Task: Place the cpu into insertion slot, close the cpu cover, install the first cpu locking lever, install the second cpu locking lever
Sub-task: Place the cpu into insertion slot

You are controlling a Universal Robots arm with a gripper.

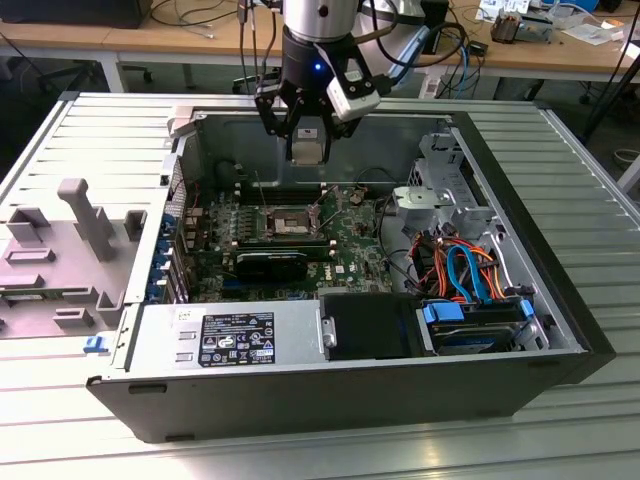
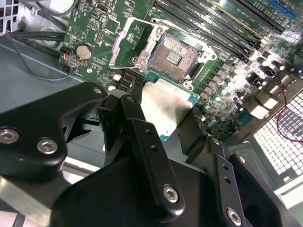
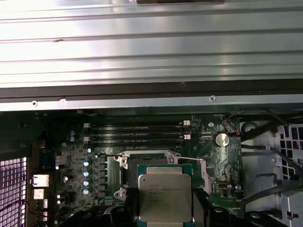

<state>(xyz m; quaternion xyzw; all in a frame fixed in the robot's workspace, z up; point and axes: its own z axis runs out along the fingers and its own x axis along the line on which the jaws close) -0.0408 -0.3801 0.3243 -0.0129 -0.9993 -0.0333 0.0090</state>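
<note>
Near edge of the open computer case (image 1: 330, 400): power supply (image 1: 230, 335) at the exterior view's left, drives (image 1: 475, 320) with orange and blue cables at its right. The case lies on a slatted metal table (image 1: 560, 170).

Mid case: green circuit board (image 1: 350, 250) carrying the insertion slot (image 1: 285, 220). In the second wrist view the insertion slot (image 2: 173, 54) is bare, contact field exposed, and the cpu cover (image 2: 117, 45) is swung open beside it. The locking levers are too thin to place with confidence.

Above the board: the pincer (image 1: 306, 150) hangs over the far half of the case, clenched on the cpu (image 1: 307, 143), which is clear of the slot and not seated. In both wrist views the pincer (image 2: 165, 111) (image 3: 164, 208) grips the cpu (image 2: 165, 106) (image 3: 164, 196) by two opposite edges, silver top showing. The chip hides part of the slot (image 3: 142, 165) in the first wrist view, and the picture edge cuts the chip off.

Farther: memory slots (image 3: 137, 132), then the case's far wall.
</note>
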